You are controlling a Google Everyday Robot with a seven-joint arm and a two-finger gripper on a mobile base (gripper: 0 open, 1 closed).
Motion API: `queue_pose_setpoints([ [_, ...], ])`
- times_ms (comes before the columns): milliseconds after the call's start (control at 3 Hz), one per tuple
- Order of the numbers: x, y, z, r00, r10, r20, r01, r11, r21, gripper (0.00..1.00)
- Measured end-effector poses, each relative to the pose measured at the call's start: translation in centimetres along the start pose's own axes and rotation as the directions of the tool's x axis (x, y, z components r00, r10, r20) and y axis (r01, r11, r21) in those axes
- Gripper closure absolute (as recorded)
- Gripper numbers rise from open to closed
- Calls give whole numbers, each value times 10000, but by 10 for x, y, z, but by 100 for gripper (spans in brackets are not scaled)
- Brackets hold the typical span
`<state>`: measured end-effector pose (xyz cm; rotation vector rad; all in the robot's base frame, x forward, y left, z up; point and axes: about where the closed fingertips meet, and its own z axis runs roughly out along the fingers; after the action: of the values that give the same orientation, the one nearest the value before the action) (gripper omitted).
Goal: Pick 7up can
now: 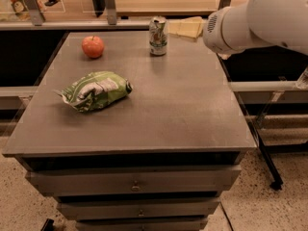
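Note:
The 7up can (158, 35), white and green with a silver top, stands upright at the far edge of the grey table (192, 105), right of centre. My gripper (182, 28), pale yellow, is at the end of the white arm (255, 18) that comes in from the upper right. It hangs just right of the can, at about the can's upper half, and holds nothing that I can see. A narrow gap separates it from the can.
A red apple (93, 46) sits at the far left of the table. A green and white chip bag (95, 90) lies left of centre. Drawers (134, 184) are below the tabletop. A rail and shelf run behind the table.

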<state>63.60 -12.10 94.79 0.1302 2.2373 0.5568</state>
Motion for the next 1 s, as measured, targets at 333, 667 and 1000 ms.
queue_pose_setpoints([
  [333,-8,2,24,9894,-1433,231,1423,9889,417,0],
  [667,-24,0,38,9707,-2339,550,2256,9660,1265,0],
  [1000,-24,1,38,9708,-2335,550,2253,9662,1255,0],
])
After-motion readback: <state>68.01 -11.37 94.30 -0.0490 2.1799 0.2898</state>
